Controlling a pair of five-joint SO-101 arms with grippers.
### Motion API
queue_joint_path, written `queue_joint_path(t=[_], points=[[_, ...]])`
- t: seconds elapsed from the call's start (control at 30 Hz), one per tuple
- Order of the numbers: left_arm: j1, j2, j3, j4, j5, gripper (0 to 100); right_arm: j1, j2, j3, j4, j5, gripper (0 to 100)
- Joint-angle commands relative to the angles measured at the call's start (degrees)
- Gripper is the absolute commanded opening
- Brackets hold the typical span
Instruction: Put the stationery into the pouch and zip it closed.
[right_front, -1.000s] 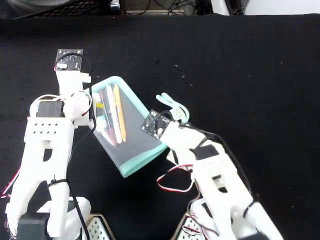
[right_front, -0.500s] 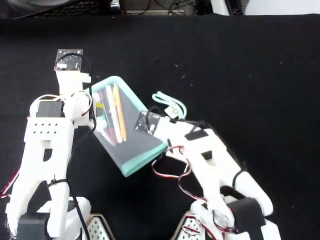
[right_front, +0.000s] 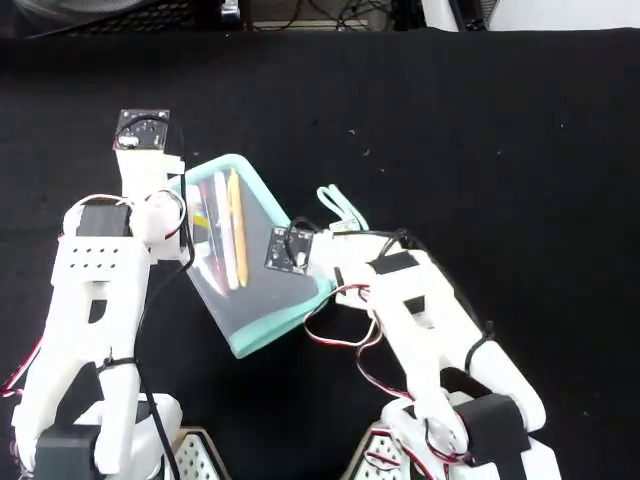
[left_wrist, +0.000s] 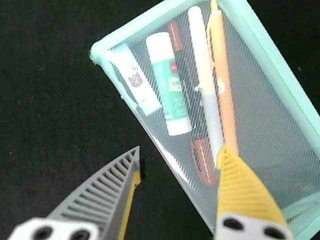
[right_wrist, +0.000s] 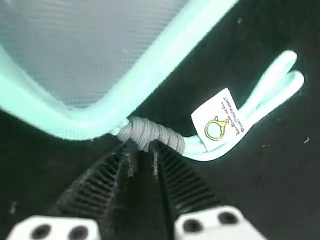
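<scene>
Pouch, mesh with mint trim, lies slanted on the black table, left of centre between the two arms. Inside it, side by side, are a glue stick, a white pen, an orange pen, a small white tube and a reddish item that is too blurred to identify.

The left gripper hangs over the pouch's left edge with its jaws wide. One finger is above bare table and the other is above the mesh.

At the pouch's right corner a mint strap with a white label trails toward the far side of the table. The right gripper is narrow, its tips shut beside the grey wrap where the strap meets the trim.
</scene>
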Motion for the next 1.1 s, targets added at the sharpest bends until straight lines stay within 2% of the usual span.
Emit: queue_joint_path(t=[0.0,0.23,0.4,0.5,0.57,0.63,0.7,0.93,1.07], points=[[0.7,-0.8,-0.6,-0.1,0.0,25,0.0,-2.0,0.0,0.2,-4.7,1.1],[0.2,-0.9,-0.5,-1.2,0.1,25,-1.8,-16.2,9.3,1.3,-4.8,1.1],[0.7,-0.4,-0.7,-1.5,0.1,25,-3.2,-30.5,15.0,13.7,-1.7,1.1],[0.3,-0.4,-0.5,-1.5,0.1,25,-3.1,-37.7,16.8,15.0,-1.6,1.7],[0.2,-0.4,-0.5,-1.5,0.1,25,-2.8,-40.8,16.7,13.7,-5.1,7.3],[0.5,-0.4,-0.5,-1.5,0.1,25,-3.0,-41.6,15.3,12.8,-11.3,20.2],[0.3,-0.4,-0.5,-1.5,0.1,25,-3.3,-40.6,13.7,12.7,-13.5,31.3],[0.3,-0.4,-0.5,-1.4,0.1,25,-4.3,-27.3,6.7,12.7,1.7,27.9],[0.2,-0.4,-0.5,-1.4,0.1,25,-2.7,-18.0,-0.2,12.7,7.6,27.9]])
